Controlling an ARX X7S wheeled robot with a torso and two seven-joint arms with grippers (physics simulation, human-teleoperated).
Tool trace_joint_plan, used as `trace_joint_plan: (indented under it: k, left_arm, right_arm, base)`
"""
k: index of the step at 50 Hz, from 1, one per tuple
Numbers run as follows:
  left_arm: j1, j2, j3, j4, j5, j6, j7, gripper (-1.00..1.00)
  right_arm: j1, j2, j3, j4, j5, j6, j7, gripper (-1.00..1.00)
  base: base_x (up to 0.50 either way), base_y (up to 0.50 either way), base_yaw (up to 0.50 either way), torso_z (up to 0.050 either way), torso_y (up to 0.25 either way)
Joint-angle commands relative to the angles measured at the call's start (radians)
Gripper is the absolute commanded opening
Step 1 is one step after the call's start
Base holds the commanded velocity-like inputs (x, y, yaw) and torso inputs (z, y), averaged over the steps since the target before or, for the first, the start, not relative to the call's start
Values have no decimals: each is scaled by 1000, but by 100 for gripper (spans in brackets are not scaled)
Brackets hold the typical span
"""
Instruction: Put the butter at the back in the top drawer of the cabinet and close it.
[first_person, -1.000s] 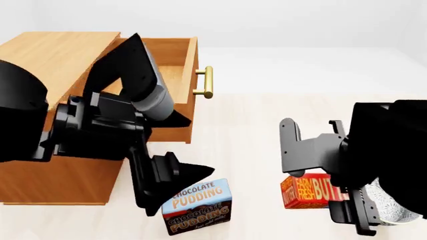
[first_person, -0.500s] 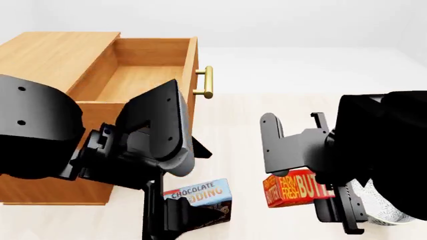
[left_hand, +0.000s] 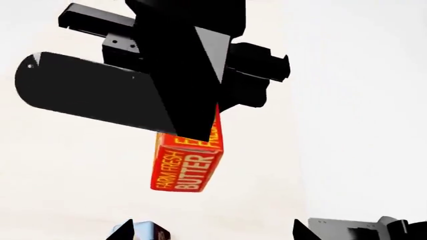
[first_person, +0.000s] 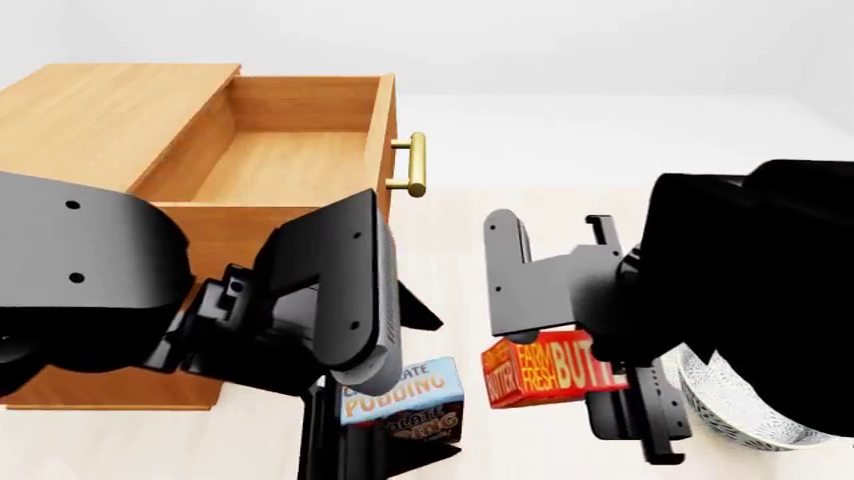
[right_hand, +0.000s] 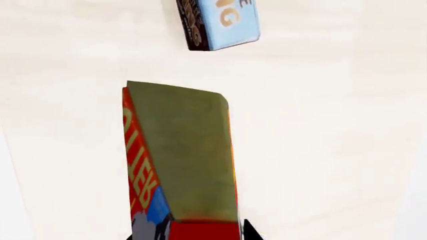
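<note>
The butter (first_person: 550, 367), an orange-red box lettered "FARM FRESH BUTTER", is gripped in my right gripper (first_person: 577, 362). It is held to the right of the cabinet (first_person: 107, 110) and nearer than the brass handle (first_person: 414, 165). The top drawer (first_person: 287, 160) is pulled out, and its wooden inside is bare. The right wrist view shows the butter (right_hand: 180, 160) between the jaws of the right gripper (right_hand: 190, 236). The left wrist view shows the butter (left_hand: 187, 167) hanging from the right gripper. My left gripper (left_hand: 213, 234) is open and empty, low by the pudding box.
A "CHOCOLATE PUDDING" box (first_person: 400, 400) stands on the pale surface below the drawer front, partly behind my left arm; it also shows in the right wrist view (right_hand: 217, 22). A patterned bowl (first_person: 734, 410) sits at the right, behind my right arm.
My right gripper has carried the butter left and slightly up, toward the drawer. My left arm has dropped down out of the drawer area, uncovering the drawer's inside.
</note>
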Motion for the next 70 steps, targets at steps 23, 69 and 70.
trace_joint_plan:
  k: [23, 69, 70]
  left_arm:
    - [28, 47, 0, -29, 36, 39, -36, 100]
    - [75, 65, -1, -39, 71, 99, -27, 100]
    - [76, 65, -2, -39, 72, 101, -27, 100]
  right_arm:
    - [7, -47, 78, 6, 34, 42, 52, -100]
    - [21, -84, 83, 9, 84, 50, 99, -100]
    - [22, -84, 83, 9, 85, 50, 100, -100]
  base:
    - [0, 0, 0, 0, 0]
    - [0, 0, 0, 0, 1]
    - [0, 0, 0, 0, 10]
